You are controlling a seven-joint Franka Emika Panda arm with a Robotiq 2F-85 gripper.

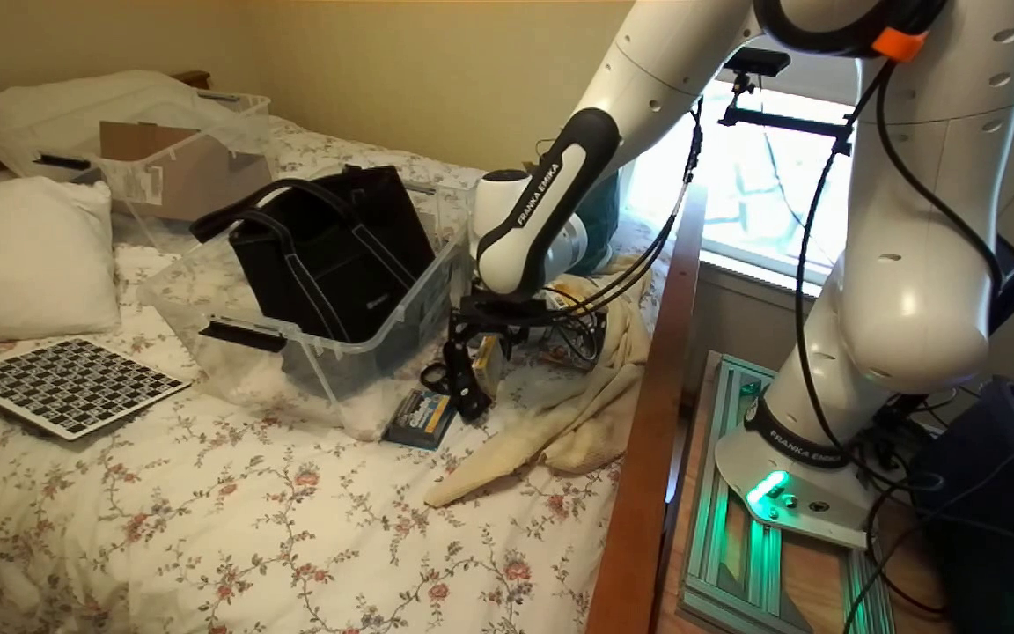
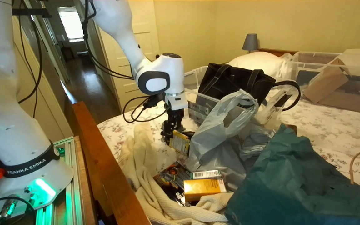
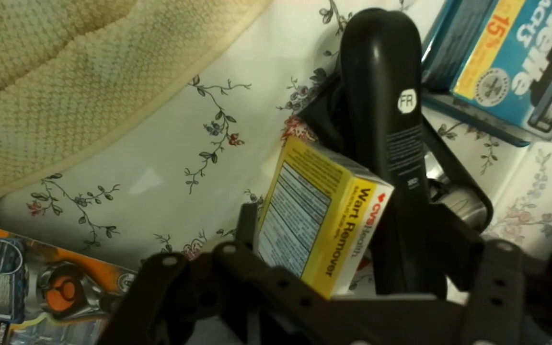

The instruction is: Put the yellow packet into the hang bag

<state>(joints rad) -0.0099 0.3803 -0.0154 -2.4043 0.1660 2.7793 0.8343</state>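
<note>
Although its lower end is hidden by the gripper (image 3: 344, 227), we can follow the yellow packet (image 3: 300, 206) in the wrist view: its long axis slopes from upper right to lower left, with the side reading "Wart Remover" facing us. The gripper's fingers (image 3: 246, 227) stand wide apart with the packet between them, closer to the finger on the picture's left; whether they touch it we cannot tell. Just beside the packet we find a black tool (image 3: 384, 115) marked "FR", then a blue box (image 3: 506, 72).

In an exterior view, we see the packet as a narrow shape, taller than wide, under the gripper. Beside the packet stands the clear bin (image 1: 322, 342), the black hang bag (image 1: 340, 255) leaning inside. This view alone shows us a checkered board (image 1: 71, 387), well apart from the packet.

In an exterior view, we see the packet's broad panel, tilted, at the gripper's lower end. A grey plastic bag (image 2: 211, 131) appears beside the packet; a lamp (image 2: 250, 42), shown only here, is well apart from it.
</note>
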